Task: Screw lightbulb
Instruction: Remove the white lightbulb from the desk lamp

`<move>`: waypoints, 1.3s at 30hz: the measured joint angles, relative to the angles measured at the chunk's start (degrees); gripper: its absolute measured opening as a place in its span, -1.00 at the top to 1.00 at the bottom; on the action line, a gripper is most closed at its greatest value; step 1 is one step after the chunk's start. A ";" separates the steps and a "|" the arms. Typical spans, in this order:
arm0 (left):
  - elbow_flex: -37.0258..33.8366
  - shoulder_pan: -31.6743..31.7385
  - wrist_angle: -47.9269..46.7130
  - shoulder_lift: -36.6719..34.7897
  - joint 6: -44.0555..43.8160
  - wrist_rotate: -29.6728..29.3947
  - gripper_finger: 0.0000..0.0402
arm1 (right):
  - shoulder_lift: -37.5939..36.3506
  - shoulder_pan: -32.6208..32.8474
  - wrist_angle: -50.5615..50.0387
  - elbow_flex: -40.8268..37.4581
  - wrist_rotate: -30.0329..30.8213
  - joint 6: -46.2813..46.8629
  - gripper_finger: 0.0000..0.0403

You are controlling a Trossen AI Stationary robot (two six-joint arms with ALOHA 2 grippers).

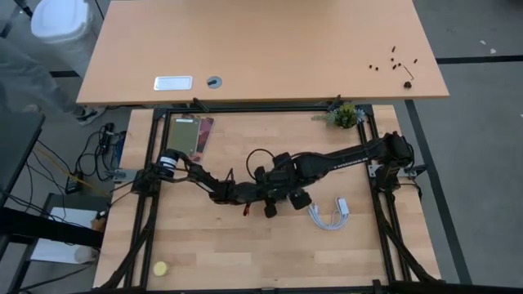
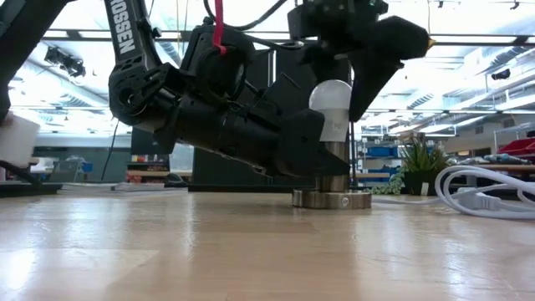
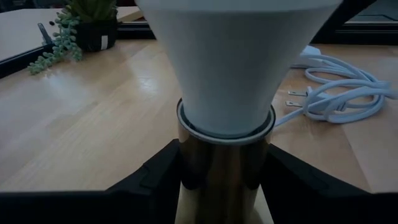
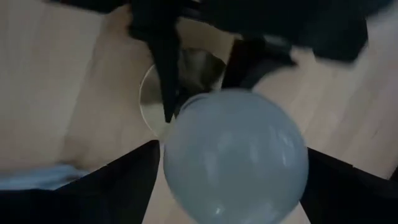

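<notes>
A small white pear-shaped lightbulb (image 2: 330,104) stands upright in a round silvery metal socket (image 2: 332,198) right of centre in the low view, on the pale wooden surface (image 2: 251,251). The left hand (image 3: 224,186) pinches the socket's metal collar from both sides. The right hand (image 4: 233,180) hangs over the bulb's dome, fingers spread to either side. A coiled white cable (image 1: 329,216) lies right of centre in the high view.
</notes>
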 joint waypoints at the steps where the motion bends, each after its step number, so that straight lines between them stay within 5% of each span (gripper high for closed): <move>1: 0.00 0.00 -0.01 -0.01 0.00 0.00 0.06 | 0.00 -0.05 -0.56 0.02 -0.09 4.29 -0.73; 7: 0.00 0.00 -0.07 -0.01 -0.27 0.00 0.06 | -0.09 -0.29 -3.78 -0.85 -3.42 27.31 -0.74; 18: 0.00 -0.12 -0.15 0.00 -0.35 0.00 0.06 | -0.11 0.08 2.67 -4.06 -1.46 53.88 -0.74; 24: 0.02 -0.08 -0.24 0.01 -0.55 -0.03 0.06 | -0.11 0.24 3.97 -4.31 3.61 69.22 -0.74; 39: 0.02 -0.15 -0.28 0.01 -0.44 0.00 0.06 | 0.31 5.68 7.02 -4.52 19.33 89.89 -0.72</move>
